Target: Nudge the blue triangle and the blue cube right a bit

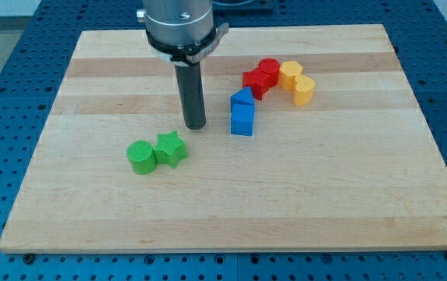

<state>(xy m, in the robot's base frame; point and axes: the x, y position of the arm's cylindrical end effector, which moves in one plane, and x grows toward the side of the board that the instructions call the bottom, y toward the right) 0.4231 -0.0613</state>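
The blue triangle (243,97) and the blue cube (242,119) sit touching each other a little right of the board's middle, the triangle toward the view's top. My tip (196,126) rests on the board to the left of the blue cube, with a gap of about one block width between them. The rod rises from it toward the view's top.
A red block (254,81) and a red cylinder (268,72) lie just up and right of the blue triangle, with two yellow blocks (290,74) (303,90) further right. A green cylinder (140,157) and green star (171,148) sit lower left of my tip on the wooden board (324,195).
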